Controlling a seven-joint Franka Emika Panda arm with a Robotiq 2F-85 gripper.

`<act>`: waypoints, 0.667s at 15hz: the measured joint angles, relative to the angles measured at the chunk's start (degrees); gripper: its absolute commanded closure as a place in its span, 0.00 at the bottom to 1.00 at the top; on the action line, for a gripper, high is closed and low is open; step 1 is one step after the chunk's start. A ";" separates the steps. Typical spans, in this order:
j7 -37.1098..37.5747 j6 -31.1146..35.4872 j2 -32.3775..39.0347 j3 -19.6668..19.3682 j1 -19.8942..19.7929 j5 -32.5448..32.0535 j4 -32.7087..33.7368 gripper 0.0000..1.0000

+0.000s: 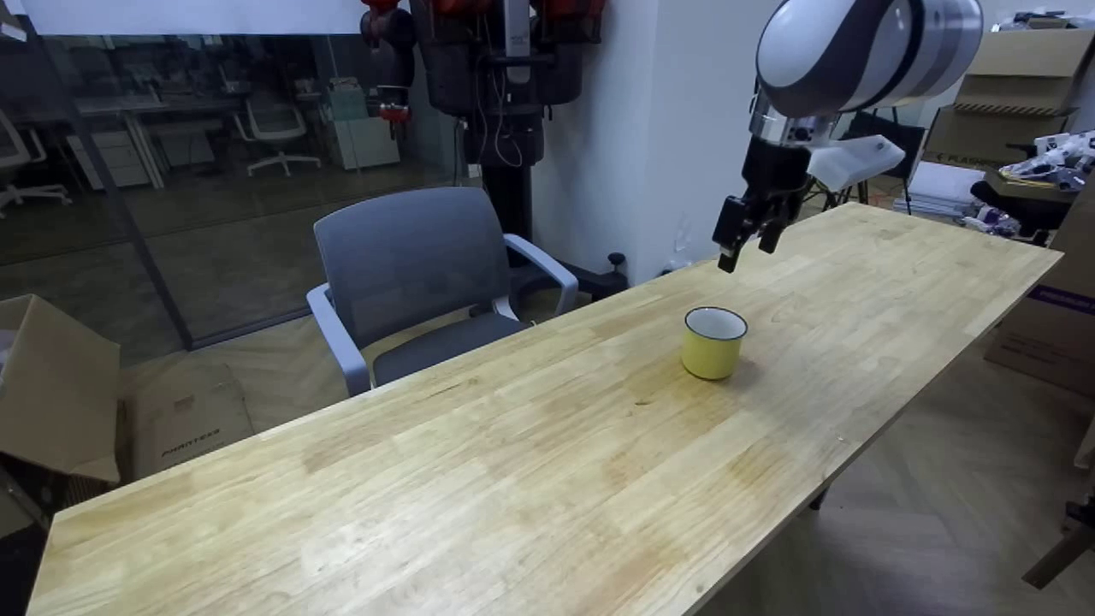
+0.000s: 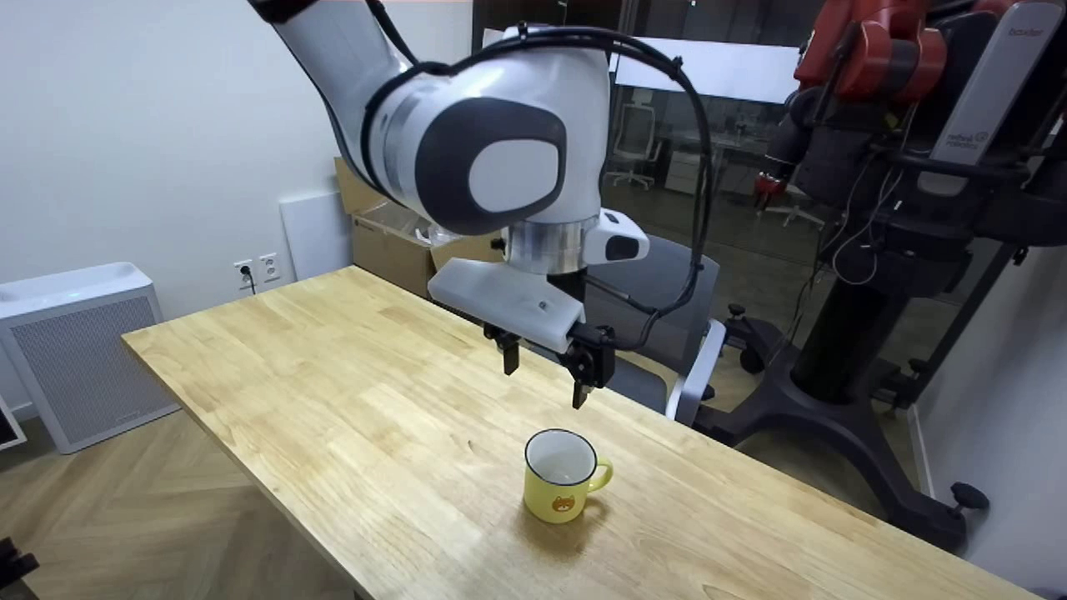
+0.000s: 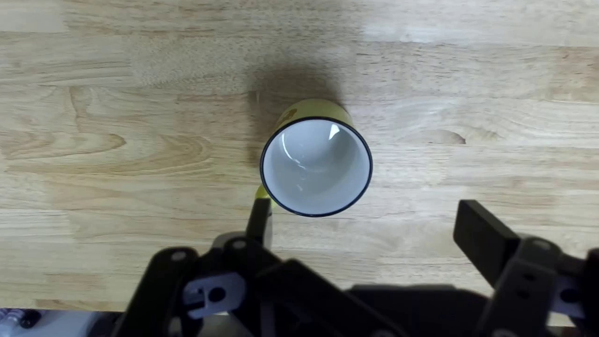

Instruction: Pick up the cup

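Hovering above the table (image 2: 375,392), your gripper (image 2: 544,387) has its jaws spread wide; in an exterior view, the yellow cup (image 2: 548,492) stands upright on that table, nearer than the gripper, handle (image 2: 608,472) pointing right.

I see a long wooden table (image 1: 428,479) all around the yellow cup (image 1: 713,346), which stands upright on it; near the cup, the tabletop bears a dark knot (image 3: 449,137).

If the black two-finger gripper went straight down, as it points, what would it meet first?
Probably the short yellow cylindrical cup, below the gripper in both exterior views. In the wrist view it lies toward one finger, which may meet the rim; depth is unclear.
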 measured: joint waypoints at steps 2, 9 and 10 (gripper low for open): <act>0.00 -0.01 1.05 0.08 -0.01 -0.15 1.03 0.00; 0.07 -0.39 5.96 1.31 -1.43 -0.19 5.54 0.00; 0.07 -0.79 7.78 1.46 -1.70 -0.19 7.29 0.00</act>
